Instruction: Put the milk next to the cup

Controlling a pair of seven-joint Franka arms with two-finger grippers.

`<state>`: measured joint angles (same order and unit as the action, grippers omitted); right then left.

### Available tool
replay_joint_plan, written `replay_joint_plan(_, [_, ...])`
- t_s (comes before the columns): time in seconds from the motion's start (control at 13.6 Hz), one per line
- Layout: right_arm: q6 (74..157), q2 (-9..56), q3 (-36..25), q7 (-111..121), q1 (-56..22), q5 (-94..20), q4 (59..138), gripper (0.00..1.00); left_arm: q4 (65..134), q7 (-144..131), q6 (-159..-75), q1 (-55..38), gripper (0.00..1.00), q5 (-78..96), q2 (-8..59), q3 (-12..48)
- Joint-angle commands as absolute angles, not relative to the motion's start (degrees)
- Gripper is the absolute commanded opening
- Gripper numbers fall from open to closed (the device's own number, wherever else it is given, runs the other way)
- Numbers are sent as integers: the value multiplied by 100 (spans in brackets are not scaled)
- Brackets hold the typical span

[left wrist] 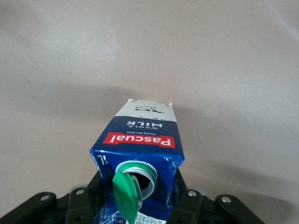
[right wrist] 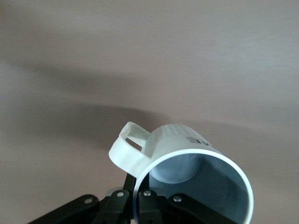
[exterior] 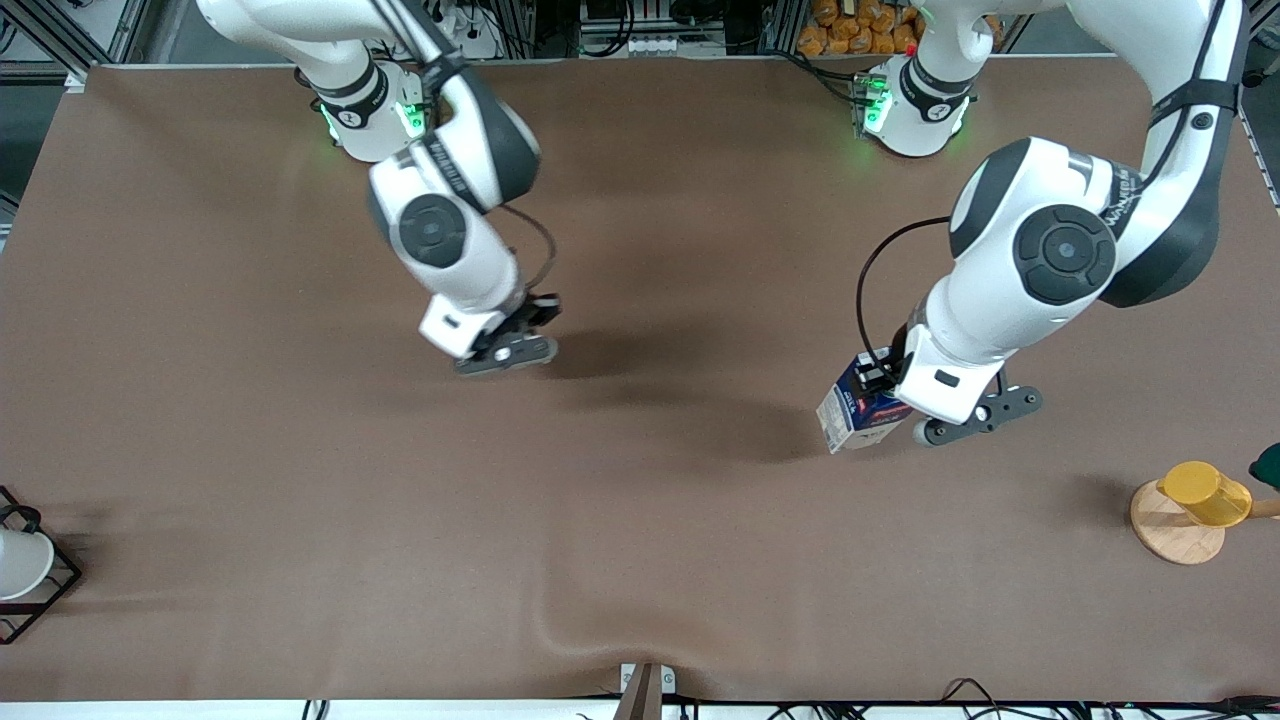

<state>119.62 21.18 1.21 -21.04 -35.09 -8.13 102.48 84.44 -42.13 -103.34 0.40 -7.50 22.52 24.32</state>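
Note:
The milk (exterior: 852, 412), a dark blue and white carton with a red band, hangs tilted in my left gripper (exterior: 878, 384) above the brown table, toward the left arm's end. In the left wrist view the milk (left wrist: 140, 135) fills the middle, its green cap (left wrist: 127, 193) flipped open, and my left gripper (left wrist: 138, 201) is shut on its top end. My right gripper (exterior: 528, 322) hovers over the middle of the table. The cup does not show in the front view. In the right wrist view my right gripper (right wrist: 138, 198) is shut on the rim of the off-white cup (right wrist: 180, 137), beside its handle.
A yellow cup (exterior: 1205, 493) stands on a wooden disc (exterior: 1170, 530) at the left arm's end, with a dark green object (exterior: 1268, 465) at the edge. A white cup (exterior: 18, 562) sits in a black wire rack (exterior: 55, 590) at the right arm's end. The tablecloth has a ripple (exterior: 565, 632).

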Motion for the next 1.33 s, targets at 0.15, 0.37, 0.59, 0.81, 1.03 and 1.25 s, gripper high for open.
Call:
replay_joint_plan(0.15, [12278,3478,-9,-2996,-3929,-633,8862,0,8499,-3824,-10257,254,59,-844,2136,2443])
replay_joint_plan(0.37, [12331,3673,-9,-3024,-4069,-607,8789,0,8490,-3508,-10257,369,59,-844,2127,2435])
replay_joint_plan(0.59, [12629,3945,0,-2980,-4096,-238,8754,0,8499,-3253,-10257,474,60,-844,2127,2443])
replay_joint_plan(0.81, [12744,3956,-9,-3032,-4210,-255,8736,83,8490,-3261,-10117,457,61,-844,2118,2496])
replay_joint_plan(1.03, [12134,3492,-26,-2988,-4018,-237,8421,100,8482,-3322,-10011,413,61,-774,2109,2540])
replay_joint_plan(1.25, [10891,2807,-245,-2954,-3623,-246,8129,100,8490,-3331,-9801,413,61,-730,2013,2978])
